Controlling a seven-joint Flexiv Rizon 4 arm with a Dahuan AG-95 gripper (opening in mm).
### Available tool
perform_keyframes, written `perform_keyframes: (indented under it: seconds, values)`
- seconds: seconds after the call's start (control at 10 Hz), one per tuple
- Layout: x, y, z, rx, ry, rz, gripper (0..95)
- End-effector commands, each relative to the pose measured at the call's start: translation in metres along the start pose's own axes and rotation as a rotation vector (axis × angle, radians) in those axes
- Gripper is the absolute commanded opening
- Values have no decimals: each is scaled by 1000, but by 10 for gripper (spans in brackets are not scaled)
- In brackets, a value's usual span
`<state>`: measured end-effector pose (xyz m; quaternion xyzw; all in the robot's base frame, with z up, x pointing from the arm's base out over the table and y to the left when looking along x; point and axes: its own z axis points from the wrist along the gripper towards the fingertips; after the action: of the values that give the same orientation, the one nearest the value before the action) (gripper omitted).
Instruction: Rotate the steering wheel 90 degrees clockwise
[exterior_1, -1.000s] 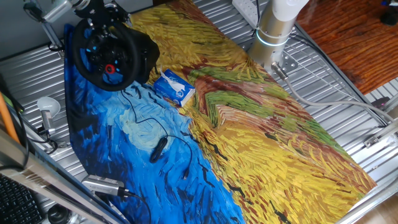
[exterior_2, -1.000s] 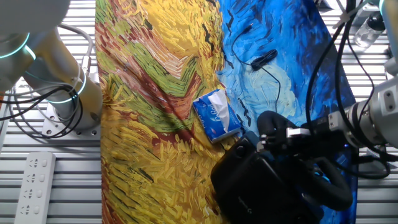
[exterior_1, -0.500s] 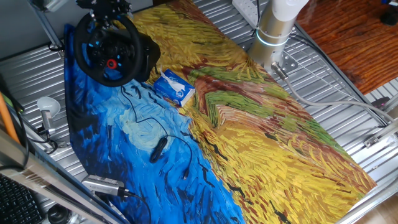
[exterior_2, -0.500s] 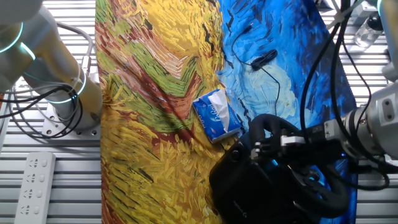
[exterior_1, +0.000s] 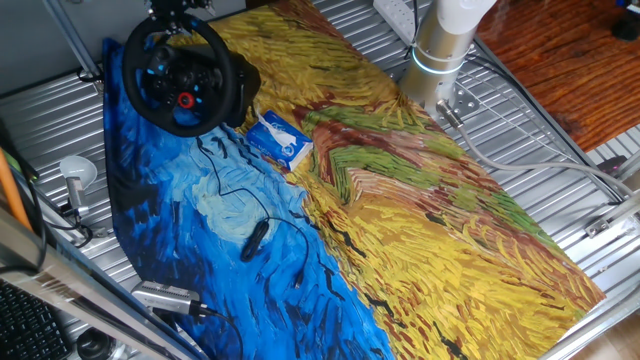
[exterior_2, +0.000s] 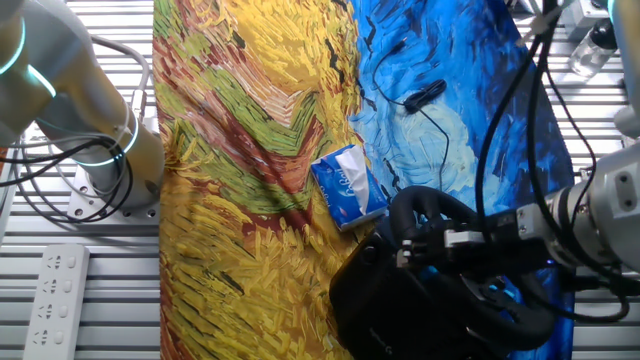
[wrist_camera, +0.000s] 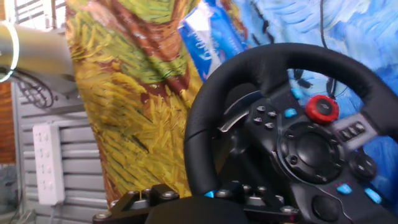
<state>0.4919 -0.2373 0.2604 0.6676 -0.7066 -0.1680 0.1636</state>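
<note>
The black steering wheel (exterior_1: 168, 78) stands tilted on its black base at the far left corner of the painted cloth. Its red knob (exterior_1: 186, 98) sits low on the hub. The gripper (exterior_1: 180, 14) is at the wheel's top rim and appears shut on it. In the other fixed view the gripper (exterior_2: 432, 243) grips the rim (exterior_2: 425, 196) from the right. In the hand view the rim (wrist_camera: 211, 106) runs down between the fingers (wrist_camera: 155, 196) at the bottom edge, and the red knob (wrist_camera: 321, 108) is at the upper right of the hub.
A small blue-white box (exterior_1: 280, 140) lies just right of the wheel's base, and shows in the other fixed view (exterior_2: 348, 185). A thin black cable with a small pod (exterior_1: 255, 238) lies on the blue cloth. The arm's base (exterior_1: 440, 50) stands at the back. A power strip (exterior_2: 60, 285) lies off the cloth.
The gripper has moved up, staying at the wheel's top, tilting the wheel. The red knob has shifted slightly right and up.
</note>
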Motion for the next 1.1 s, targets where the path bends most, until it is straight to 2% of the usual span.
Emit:
perform_keyframes:
  seconds: [0.1, 0.3, 0.4, 0.7, 1.0, 1.1]
  values:
    - [-1, 1, 2, 8, 5, 3, 570]
    - [0, -1, 2, 11, 8, 0, 570]
    - [4, -7, 0, 12, -3, -19, 570]
    - [6, -21, -13, 11, 12, -38, 570]
    - [7, -26, -15, 8, 8, -38, 570]
    - [7, -25, -15, 7, 9, -38, 760]
